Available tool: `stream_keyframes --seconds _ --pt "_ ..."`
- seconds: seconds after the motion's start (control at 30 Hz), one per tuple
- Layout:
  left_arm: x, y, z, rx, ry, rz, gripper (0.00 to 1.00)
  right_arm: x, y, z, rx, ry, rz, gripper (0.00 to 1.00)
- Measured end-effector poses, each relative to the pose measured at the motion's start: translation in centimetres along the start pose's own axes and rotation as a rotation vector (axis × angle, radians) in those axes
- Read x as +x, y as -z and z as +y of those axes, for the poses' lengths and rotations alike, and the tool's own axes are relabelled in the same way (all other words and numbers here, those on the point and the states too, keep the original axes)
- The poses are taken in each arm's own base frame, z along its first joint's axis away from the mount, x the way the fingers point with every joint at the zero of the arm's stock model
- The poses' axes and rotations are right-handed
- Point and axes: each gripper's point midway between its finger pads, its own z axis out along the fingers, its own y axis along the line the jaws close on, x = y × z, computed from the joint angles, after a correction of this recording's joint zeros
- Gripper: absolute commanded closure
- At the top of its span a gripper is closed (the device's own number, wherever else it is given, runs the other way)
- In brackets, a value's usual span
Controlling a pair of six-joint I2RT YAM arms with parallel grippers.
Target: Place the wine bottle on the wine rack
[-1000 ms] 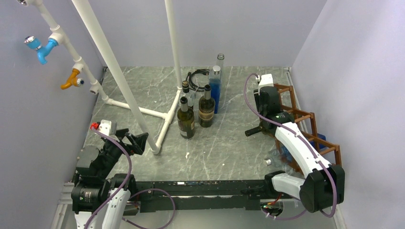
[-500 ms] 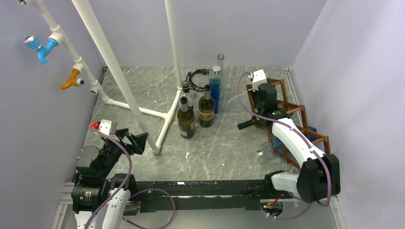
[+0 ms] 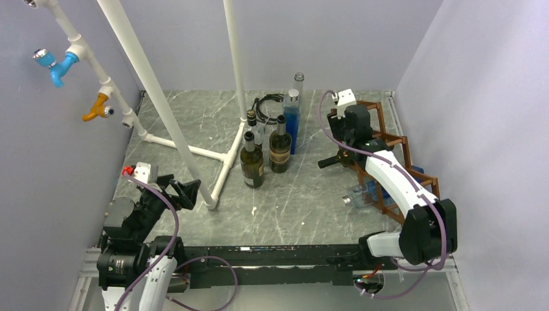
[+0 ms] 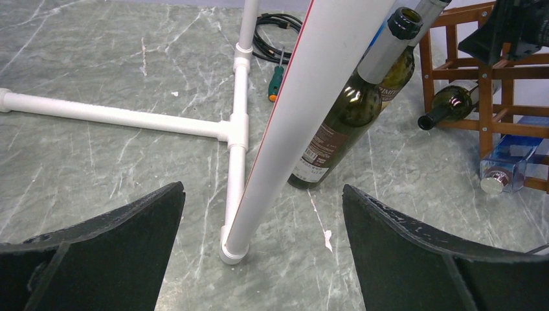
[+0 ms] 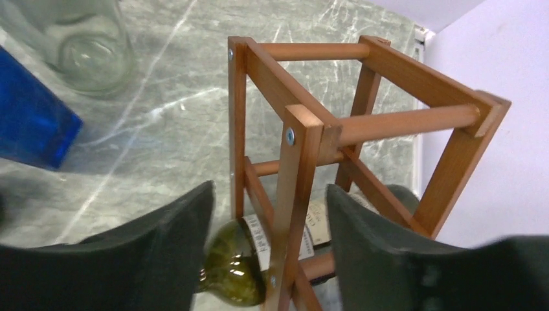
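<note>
Wine bottle and rack are already together: we see the green bottle lying on its side in a cell at the far end of the wine rack. It rests on the reddish-brown bars, its dark neck poking out toward the middle of the grey marbled table. The right gripper hangs just above it with its jaws parted and nothing held. An upright post of the rack stands in the gap between the two black fingers, and the bottle's shoulder shows beneath them. Whether either finger brushes the glass or the post we cannot quite tell from this close view. In a nearer, lower cell, a clear, blue-tinted bottle lies with its cap pointing the same way.

The left gripper sits well apart on the other side of the table, jaws spread wide and empty, facing the slanted leg of a white pipe frame. Beyond that frame we see upright dark wine bottles, a tall blue bottle, a clear glass bottle, a coiled black cable and a green-handled screwdriver.
</note>
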Motion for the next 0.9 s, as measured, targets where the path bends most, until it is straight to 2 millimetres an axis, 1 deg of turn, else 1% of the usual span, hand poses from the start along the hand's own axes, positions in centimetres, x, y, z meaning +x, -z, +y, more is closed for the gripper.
stream_keyframes --seconds 0.07,0.17,0.23,0.3,0.37,0.47,0.53,0.6,0.73,0.77,0.8,0.9 --pt "0.0 0.0 0.0 -0.001 0.000 0.000 0.03 -0.4 0.9 0.0 -0.008 -0.028 -0.002 0.15" --pt "0.0 0.0 0.0 0.002 0.000 0.000 0.02 -2.0 2.9 0.3 -0.037 -0.088 -0.035 0.10" --pt "0.0 0.0 0.0 0.003 0.000 0.001 0.02 -3.5 4.5 0.9 -0.072 -0.134 -0.078 0.06" --pt "0.0 0.0 0.0 0.002 0.000 0.000 0.02 -4.8 6.3 2.0 -0.130 -0.193 -0.115 0.05" --pt "0.0 0.0 0.0 0.000 0.000 0.000 0.03 -5.8 7.7 3.3 -0.206 -0.253 -0.138 0.05" --pt "0.0 0.0 0.0 0.000 0.000 0.000 0.03 -7.2 9.9 5.7 -0.367 -0.359 -0.167 0.05" --pt "0.0 0.0 0.0 0.003 0.001 0.000 0.02 -7.9 11.3 7.1 -0.459 -0.399 -0.179 0.03" --pt "0.0 0.0 0.0 0.002 0.001 0.000 0.02 -8.6 12.7 8.6 -0.529 -0.417 -0.199 0.01" --pt "0.0 0.0 0.1 -0.006 0.002 -0.002 0.03 -10.1 16.3 12.7 -0.674 -0.403 -0.256 0.01" --pt "0.0 0.0 0.1 -0.008 0.002 -0.003 0.03 -10.4 16.8 13.4 -0.698 -0.405 -0.265 0.01" --pt "-0.1 0.0 0.2 -0.009 0.002 -0.003 0.03 -10.6 16.9 13.9 -0.705 -0.410 -0.267 0.00" --pt "-0.1 0.0 0.2 -0.010 0.002 -0.003 0.03 -10.5 16.1 15.0 -0.682 -0.432 -0.244 0.00"
